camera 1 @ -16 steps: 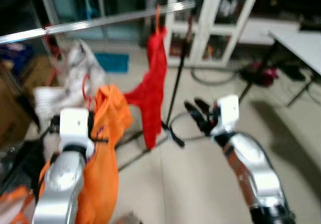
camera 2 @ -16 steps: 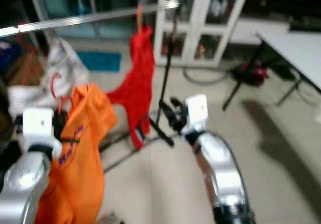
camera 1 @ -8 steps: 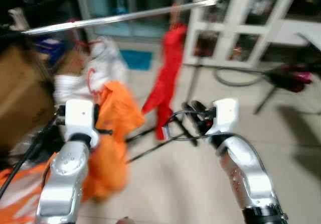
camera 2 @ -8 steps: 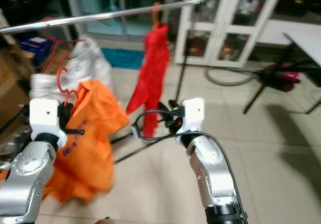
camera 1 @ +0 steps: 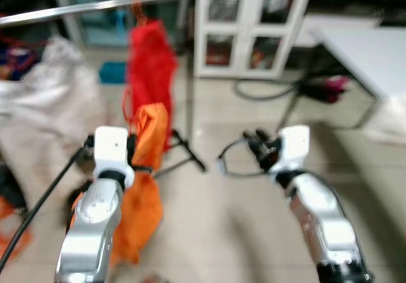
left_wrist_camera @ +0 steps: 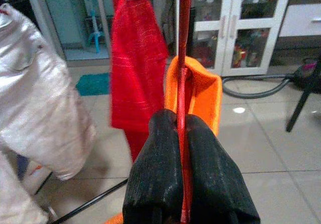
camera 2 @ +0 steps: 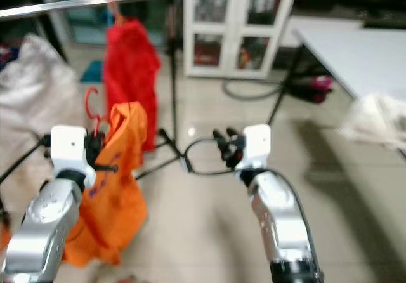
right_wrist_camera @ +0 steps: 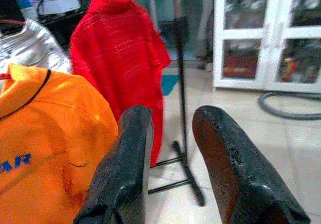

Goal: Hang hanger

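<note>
Hanger pinched in left gripper — hook cropped

Blue "AR" on orange shirt

Rail left of red garment bare; white sack crowds far left; rack upright blocks right.

Shirt on hanger in left pincer, below rail
</note>
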Controlling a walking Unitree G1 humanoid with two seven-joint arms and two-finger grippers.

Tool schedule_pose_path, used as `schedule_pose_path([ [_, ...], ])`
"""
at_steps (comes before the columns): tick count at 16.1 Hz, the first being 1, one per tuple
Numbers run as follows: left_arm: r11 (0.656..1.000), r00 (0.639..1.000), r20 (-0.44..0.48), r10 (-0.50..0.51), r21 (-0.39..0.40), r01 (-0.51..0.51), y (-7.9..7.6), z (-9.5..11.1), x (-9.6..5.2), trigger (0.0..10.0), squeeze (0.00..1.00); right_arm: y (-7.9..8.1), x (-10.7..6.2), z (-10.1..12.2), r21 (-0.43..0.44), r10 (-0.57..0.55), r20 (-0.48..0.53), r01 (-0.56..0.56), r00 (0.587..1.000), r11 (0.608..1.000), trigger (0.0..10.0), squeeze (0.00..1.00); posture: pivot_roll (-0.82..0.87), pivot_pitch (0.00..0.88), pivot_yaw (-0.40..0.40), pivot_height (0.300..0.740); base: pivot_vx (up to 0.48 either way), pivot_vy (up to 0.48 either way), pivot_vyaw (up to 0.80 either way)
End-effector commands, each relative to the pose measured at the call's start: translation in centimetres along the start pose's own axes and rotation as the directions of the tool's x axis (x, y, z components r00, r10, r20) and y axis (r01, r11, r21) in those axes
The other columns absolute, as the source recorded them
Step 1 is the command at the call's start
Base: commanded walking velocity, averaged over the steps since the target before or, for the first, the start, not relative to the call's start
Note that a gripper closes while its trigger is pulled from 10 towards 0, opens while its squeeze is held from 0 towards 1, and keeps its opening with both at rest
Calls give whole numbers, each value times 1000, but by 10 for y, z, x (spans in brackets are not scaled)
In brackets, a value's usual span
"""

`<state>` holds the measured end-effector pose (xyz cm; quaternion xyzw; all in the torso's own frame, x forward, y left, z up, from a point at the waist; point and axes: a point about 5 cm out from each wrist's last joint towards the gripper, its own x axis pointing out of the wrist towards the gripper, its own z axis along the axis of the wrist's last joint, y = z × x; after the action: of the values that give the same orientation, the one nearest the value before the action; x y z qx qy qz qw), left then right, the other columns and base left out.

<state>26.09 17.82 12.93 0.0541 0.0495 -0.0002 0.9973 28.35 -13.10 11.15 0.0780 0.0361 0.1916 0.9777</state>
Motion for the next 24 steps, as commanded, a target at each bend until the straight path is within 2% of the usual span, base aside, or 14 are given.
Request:
schedule_pose_path([
  [1, 1000, 999, 46, 11, 14, -11, 4, 10, 0, 10000, 0, 6, 2, 1, 5, 23, 2, -23, 1000, 1000, 10000, 0, 83, 33, 15, 740, 0, -435, 0],
  [2, 1000, 999, 47, 9, 22, -10, 4, 10, 1, 10000, 0, 7, 3, 1, 7, 21, 3, -21, 1000, 1000, 10000, 0, 83, 33, 15, 740, 0, -431, 0],
  [3, 999, 990, 129, -52, -6, 54, -3, 35, 22, 10000, 0, 0, -8, 22, 87, -131, 78, 124, 988, 988, 10000, 0, 0, 85, 119, 740, 0, 0, 0],
  [4, 997, 991, 118, -57, -46, 63, -6, 32, 24, 10000, 0, 1, -11, 24, 34, -117, 76, 115, 990, 993, 10000, 0, -8, 79, 112, 740, 0, 0, 0],
  [7, 998, 994, 105, -22, -50, 27, 0, 23, 16, 10000, 0, -3, -12, 23, 32, -117, 67, 115, 991, 993, 10000, 0, -12, 64, 75, 740, 0, 0, 0],
  [10, 998, 995, 98, 7, -60, -1, 4, 18, 10, 10000, 0, 4, -10, 24, 29, -78, 37, 77, 996, 997, 10000, 0, -1, 51, 39, 740, 0, 469, 0],
  [16, 1000, 995, 101, 11, 6, -11, 4, 17, 2, 10000, 0, 5, -4, 19, 55, -58, 14, 57, 998, 997, 10000, 0, 33, 37, 2, 740, 0, 0, 0],
  [20, 999, 989, 144, 41, 14, -44, 8, 25, -2, 10000, 0, 19, 0, 18, 49, 50, 3, -51, 999, 998, 10000, 0, 47, 25, -10, 740, 143, 0, 800],
  [24, 997, 986, 155, 60, 39, -67, 14, 29, -3, 10000, 0, 25, 3, 17, 41, 95, -1, -95, 995, 995, 10000, 0, 58, 15, -22, 740, 334, 0, 800],
])
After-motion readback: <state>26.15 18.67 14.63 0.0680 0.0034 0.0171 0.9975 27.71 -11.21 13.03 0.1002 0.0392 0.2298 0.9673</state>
